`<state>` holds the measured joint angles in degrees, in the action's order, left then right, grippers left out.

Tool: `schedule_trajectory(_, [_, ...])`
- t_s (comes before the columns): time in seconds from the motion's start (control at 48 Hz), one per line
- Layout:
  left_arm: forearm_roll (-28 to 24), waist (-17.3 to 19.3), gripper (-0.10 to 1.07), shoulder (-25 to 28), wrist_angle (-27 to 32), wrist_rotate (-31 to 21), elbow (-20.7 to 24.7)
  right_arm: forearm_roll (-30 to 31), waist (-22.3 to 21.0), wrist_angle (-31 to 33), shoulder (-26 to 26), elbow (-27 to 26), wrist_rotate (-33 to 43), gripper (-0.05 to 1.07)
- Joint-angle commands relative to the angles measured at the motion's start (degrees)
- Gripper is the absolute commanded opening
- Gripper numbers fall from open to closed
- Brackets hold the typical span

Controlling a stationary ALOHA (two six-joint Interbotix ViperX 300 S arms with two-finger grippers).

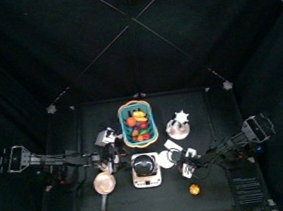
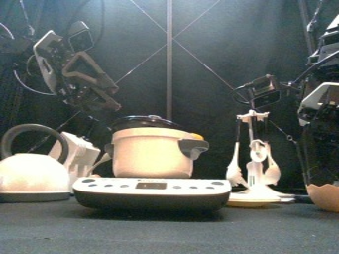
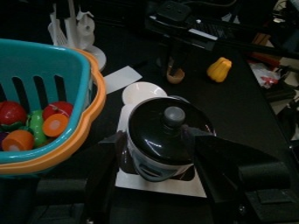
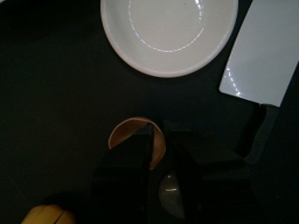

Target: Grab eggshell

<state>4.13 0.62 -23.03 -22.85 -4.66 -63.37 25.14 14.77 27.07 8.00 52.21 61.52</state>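
We've got the eggshell (image 4: 138,140) sitting right at the tips of the right gripper (image 4: 158,175), but honestly can't tell how far its fingers (image 4: 122,179) are open.

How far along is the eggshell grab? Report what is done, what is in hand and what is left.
Done: the right gripper has reached the eggshell. In hand: nothing lifted; the front view shows the eggshell on the table. Left: raise the shell. The left gripper hangs idle beside the cooker.
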Motion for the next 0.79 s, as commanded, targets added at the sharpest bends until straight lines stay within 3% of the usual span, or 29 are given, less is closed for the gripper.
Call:
schedule_trajectory(0.0, [0.2,0.1,0.9,-0.2,-0.4,0.1,0.6,1.3,-0.2,0.4,1.6,-1.6,-0.1,0.56])
schedule_trajectory(0.229, [0.2,0.1,0.9,-0.2,-0.4,0.1,0.6,6.1,-0.5,1.8,3.6,-3.6,-0.1,0.56])
schedule_trajectory(0.771, [0.3,0.4,0.9,-0.2,-0.4,0.0,0.5,9.1,-3.2,2.3,4.9,-4.1,-0.1,0.56])
